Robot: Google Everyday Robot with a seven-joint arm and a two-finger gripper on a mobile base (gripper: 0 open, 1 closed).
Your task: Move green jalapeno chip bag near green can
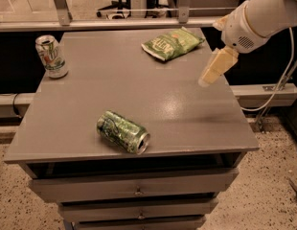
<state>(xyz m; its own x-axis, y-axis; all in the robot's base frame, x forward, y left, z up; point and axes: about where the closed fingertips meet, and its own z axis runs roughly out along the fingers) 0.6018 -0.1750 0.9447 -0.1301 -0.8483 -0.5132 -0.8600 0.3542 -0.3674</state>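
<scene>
The green jalapeno chip bag (172, 43) lies flat at the back of the grey table (187, 114), right of centre. The green can (122, 132) lies on its side near the front edge, left of centre, its silver end facing front right. My gripper (206, 80) hangs from the white arm over the table's right side. It points down and to the left, in front of and to the right of the bag, apart from it and holding nothing.
A white-and-silver can (51, 56) stands upright at the back left corner. Drawers (134, 188) sit under the tabletop. A metal rail (115, 23) runs behind the table. A cable (278, 85) hangs at the right.
</scene>
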